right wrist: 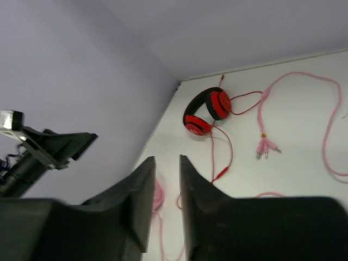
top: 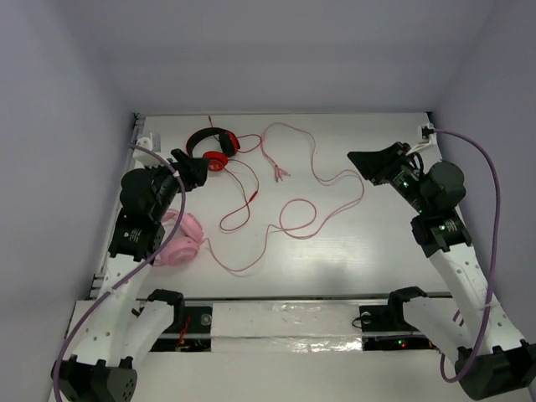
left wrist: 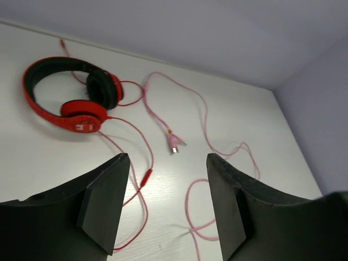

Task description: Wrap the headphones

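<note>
The pale-pink headphones (top: 182, 240) lie at the table's left, partly under my left arm; a cup shows in the right wrist view (right wrist: 158, 194). Their thin pink cable (top: 322, 180) winds across the middle of the table in loose loops to a split plug (top: 280, 172), also seen in the left wrist view (left wrist: 174, 143). My left gripper (top: 199, 167) (left wrist: 167, 159) is open and empty, raised above the table near the red headphones. My right gripper (top: 358, 159) (right wrist: 165, 160) is raised at the right, its jaws a narrow gap apart with nothing between them.
Smaller red-and-black headphones (top: 213, 147) (left wrist: 70, 103) (right wrist: 206, 111) lie at the back left, their red cable (top: 243, 205) trailing toward the middle and crossing near the pink cable. Lilac walls close the table at the back and both sides.
</note>
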